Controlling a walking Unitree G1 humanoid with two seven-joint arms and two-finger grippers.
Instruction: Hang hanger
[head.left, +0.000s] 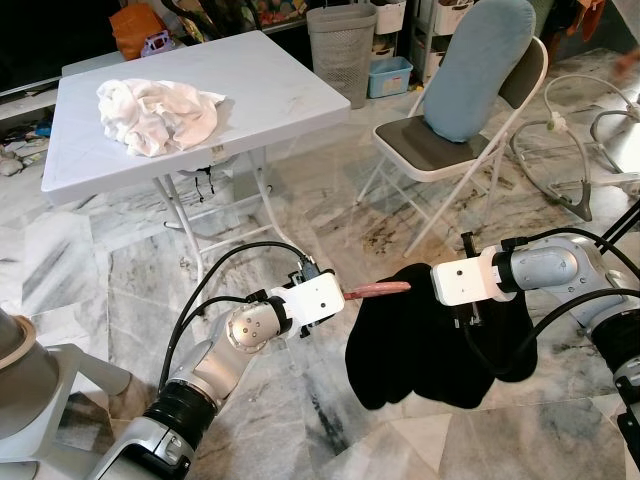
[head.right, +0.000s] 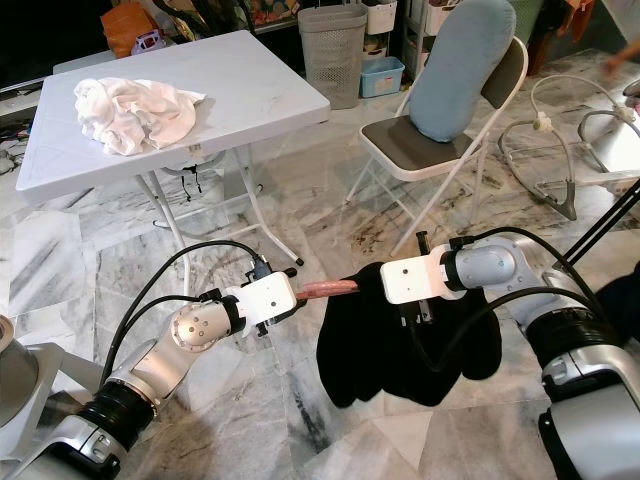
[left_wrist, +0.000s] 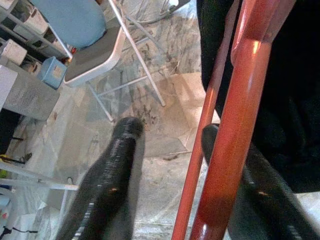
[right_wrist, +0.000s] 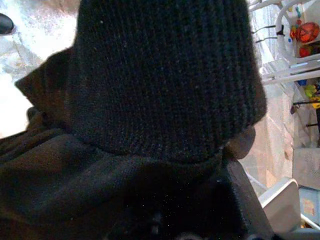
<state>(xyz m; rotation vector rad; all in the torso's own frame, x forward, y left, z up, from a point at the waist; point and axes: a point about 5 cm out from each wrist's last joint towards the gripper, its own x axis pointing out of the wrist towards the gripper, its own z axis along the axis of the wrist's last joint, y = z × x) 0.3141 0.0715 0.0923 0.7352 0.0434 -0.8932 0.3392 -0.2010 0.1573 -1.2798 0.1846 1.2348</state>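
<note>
A reddish hanger sticks out level from my left gripper towards the right. Its far end is in front of a black knitted garment, which droops in a bundle above the marble floor. In the left wrist view the two black fingers stand apart. The hanger's bars lie against one finger, and a gap shows beside the other. My right gripper presses into the top of the garment from the right. The black knit covers its front.
A white folding table carrying a heap of white cloth stands ahead on the left. A folding chair with a blue cushion stands ahead on the right. A grey basket is behind, and a white tube frame lies far right.
</note>
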